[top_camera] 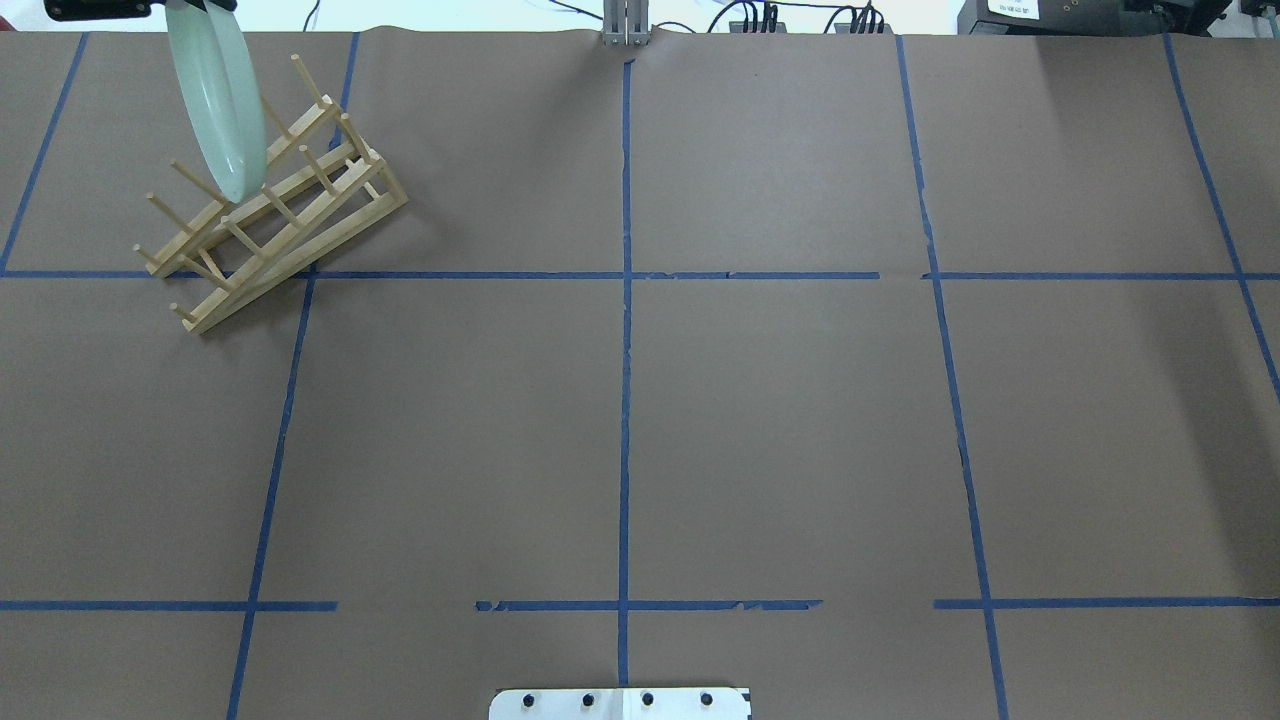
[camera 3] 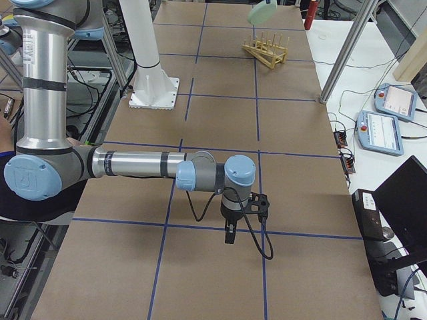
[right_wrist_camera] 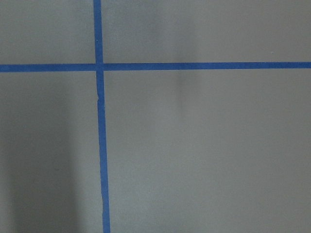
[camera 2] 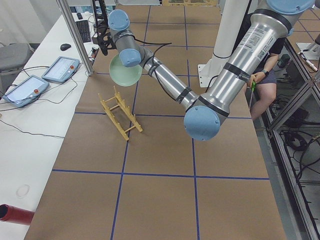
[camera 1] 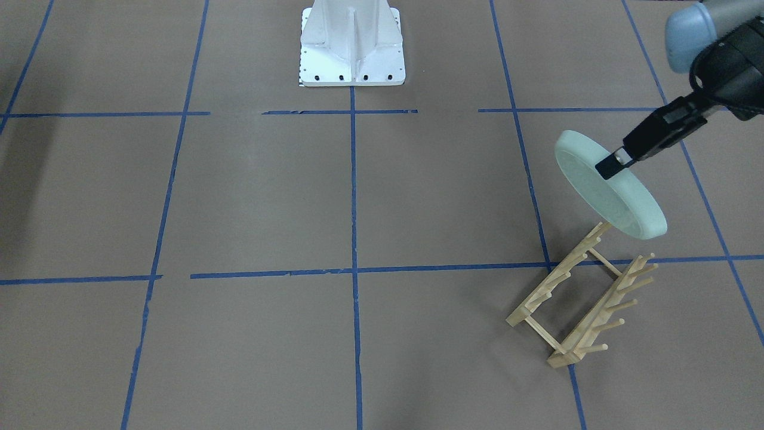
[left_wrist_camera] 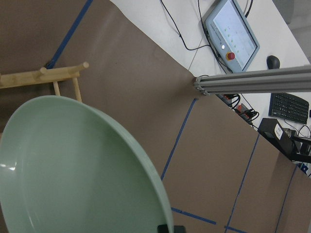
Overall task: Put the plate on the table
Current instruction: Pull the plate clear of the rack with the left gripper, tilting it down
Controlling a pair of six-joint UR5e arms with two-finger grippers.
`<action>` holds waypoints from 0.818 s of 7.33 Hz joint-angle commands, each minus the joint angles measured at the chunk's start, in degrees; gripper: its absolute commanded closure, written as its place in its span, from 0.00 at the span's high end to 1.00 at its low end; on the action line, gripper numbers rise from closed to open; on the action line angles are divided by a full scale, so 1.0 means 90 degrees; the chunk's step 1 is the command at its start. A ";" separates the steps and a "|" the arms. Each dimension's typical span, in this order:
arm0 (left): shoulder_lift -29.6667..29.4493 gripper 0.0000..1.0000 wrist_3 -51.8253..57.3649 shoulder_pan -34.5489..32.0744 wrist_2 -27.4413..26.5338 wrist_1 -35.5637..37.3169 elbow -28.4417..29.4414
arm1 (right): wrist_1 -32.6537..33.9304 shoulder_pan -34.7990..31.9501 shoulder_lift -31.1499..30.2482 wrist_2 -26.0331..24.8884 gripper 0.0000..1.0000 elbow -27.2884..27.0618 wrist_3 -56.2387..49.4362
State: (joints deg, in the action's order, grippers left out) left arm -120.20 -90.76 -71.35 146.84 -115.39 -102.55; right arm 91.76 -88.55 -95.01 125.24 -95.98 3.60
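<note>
The plate [camera 1: 621, 203] hangs tilted below the left hand [camera 1: 612, 166], which pinches its rim, above rack [camera 1: 597, 321] and bench [camera 1: 418, 197].

Robotics lab, plain as day: the table [top_camera: 780, 420] is papered brown and gridded with blue tape lines [top_camera: 625, 400], and a white bolted arm pedestal [camera 1: 352, 45] stands at the robot's edge. Past the far edge is a white bench [camera 3: 400, 60] with two teach pendants [camera 3: 380, 131], a keyboard [left_wrist_camera: 291, 108], a mouse [left_wrist_camera: 273, 61] and an aluminium frame post [camera 3: 347, 50]. A seated operator [camera 2: 267, 65] is behind the pedestal.
</note>
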 commanded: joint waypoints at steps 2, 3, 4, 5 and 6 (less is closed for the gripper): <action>-0.0052 0.00 0.0528 0.1117 -0.1096 0.0816 -0.0781 | 0.0000 -0.0005 0.0000 0.0000 1.00 0.0000 0.0000; -0.0333 0.00 0.1104 0.1498 -0.1787 0.1777 -0.0880 | 0.0000 -0.0005 0.0000 0.0000 1.00 0.0000 0.0000; -0.0742 0.00 0.1834 0.1908 -0.2567 0.3140 -0.0881 | 0.0000 -0.0005 0.0000 0.0000 1.00 0.0000 0.0000; -0.0997 0.00 0.2277 0.2192 -0.3204 0.3956 -0.0920 | 0.0000 -0.0005 0.0000 0.0000 1.00 0.0000 0.0000; -0.1009 0.00 0.2629 0.2417 -0.3326 0.4138 -0.0910 | 0.0000 -0.0005 0.0000 0.0000 1.00 0.0000 0.0000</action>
State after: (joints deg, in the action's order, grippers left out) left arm -127.91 -71.87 -52.61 120.75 -83.64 -110.62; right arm 91.76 -88.59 -95.01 125.24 -95.98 3.60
